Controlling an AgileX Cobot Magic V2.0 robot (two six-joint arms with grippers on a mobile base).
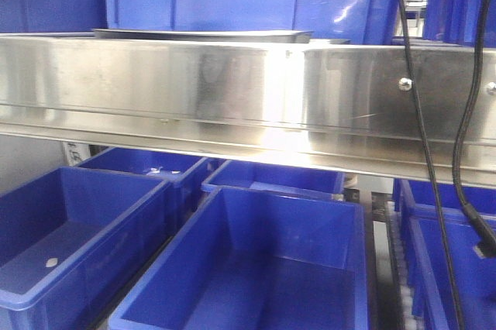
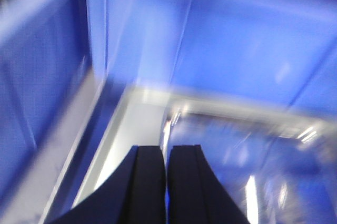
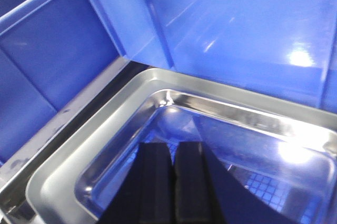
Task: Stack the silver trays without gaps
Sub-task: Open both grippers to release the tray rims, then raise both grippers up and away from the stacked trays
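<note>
right gripper (image 3: 171, 182) jaws closed, empty | silver tray (image 3: 105, 145) level; long axis unclear

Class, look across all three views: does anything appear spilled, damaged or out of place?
Nothing stands out. The silver tray sits level beside the blue bins, unspilled and undented. The left wrist view is too blurred to judge.

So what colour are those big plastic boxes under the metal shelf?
Bright blue all over. The plastic boxes show best in the front-facing view, below the shelf.

Shiny silver tray (image 3: 105, 145) flat on shelf, against blue bins.
</note>
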